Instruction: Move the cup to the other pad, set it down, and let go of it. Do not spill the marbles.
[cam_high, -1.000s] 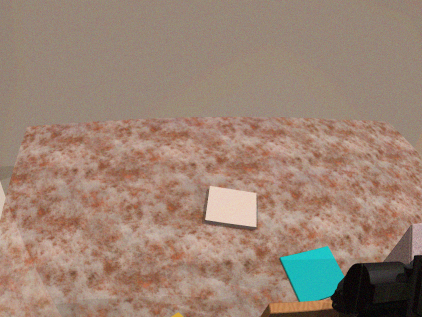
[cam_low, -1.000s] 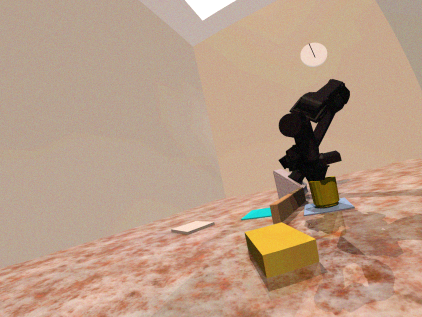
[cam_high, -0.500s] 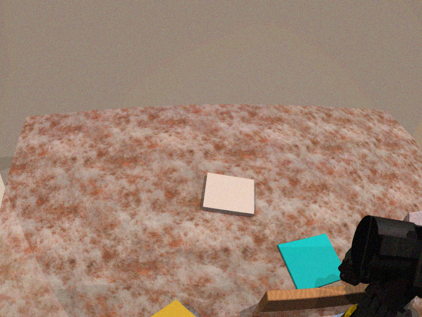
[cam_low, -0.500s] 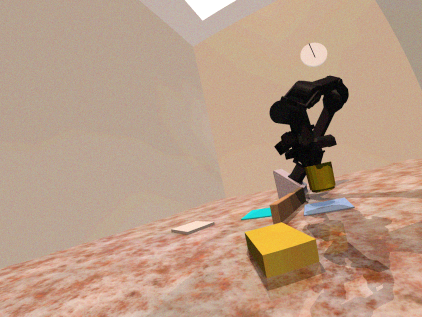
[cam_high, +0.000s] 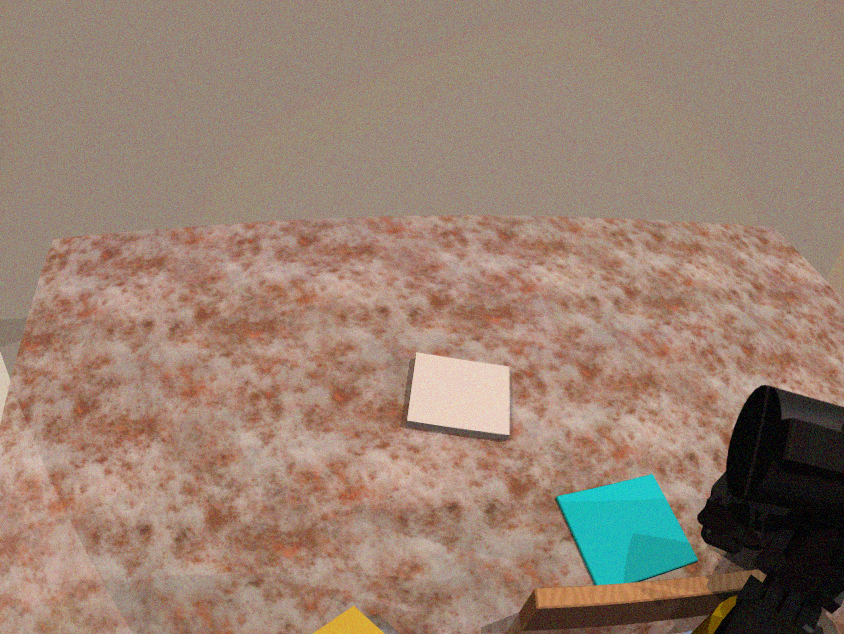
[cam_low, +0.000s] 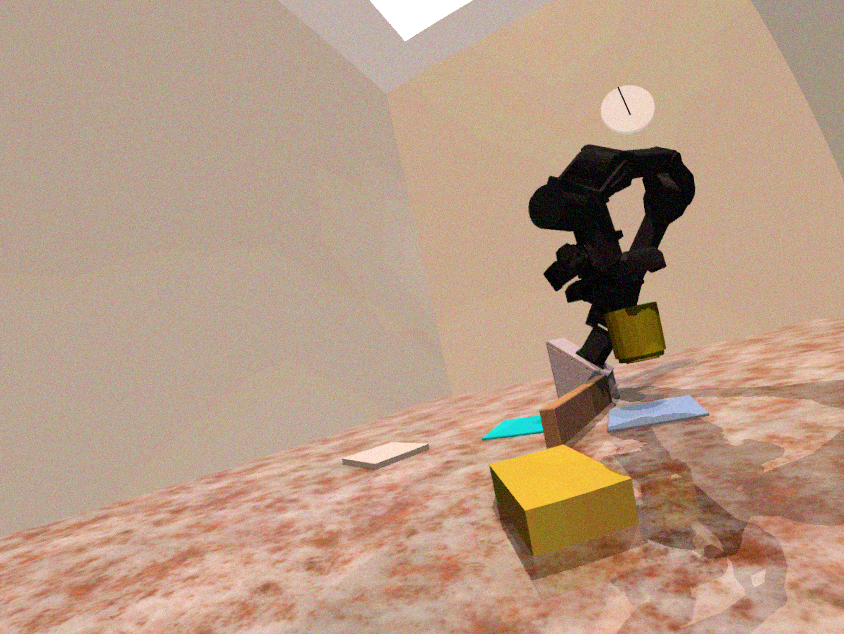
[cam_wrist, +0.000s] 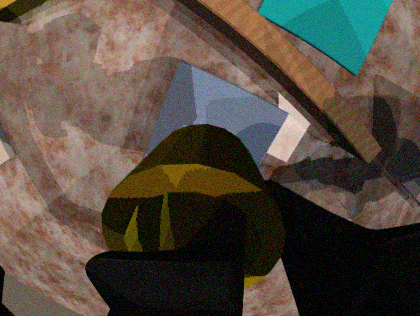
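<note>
The dark yellow cup (cam_low: 637, 333) (cam_wrist: 200, 145) hangs in the air above the blue pad (cam_low: 655, 413) (cam_wrist: 225, 90), looking about upright. My gripper (cam_low: 624, 307) (cam_wrist: 253, 188) is shut on the cup's wall, with one finger inside the cup and one outside. The other pad, cyan (cam_high: 607, 518) (cam_low: 515, 427) (cam_wrist: 330, 30), lies flat with nothing on it. The marbles cannot be made out; the inside of the cup is dark and partly hidden by a finger.
A wooden bar (cam_high: 641, 597) (cam_low: 576, 412) (cam_wrist: 300, 70) stands on edge between the two pads. A pale wedge-shaped block (cam_low: 566, 365) stands behind it. A yellow block (cam_low: 566, 484) (cam_high: 351, 622) is nearer the exterior camera. A flat whitish tile (cam_high: 460, 395) (cam_low: 386, 453) lies beyond the cyan pad.
</note>
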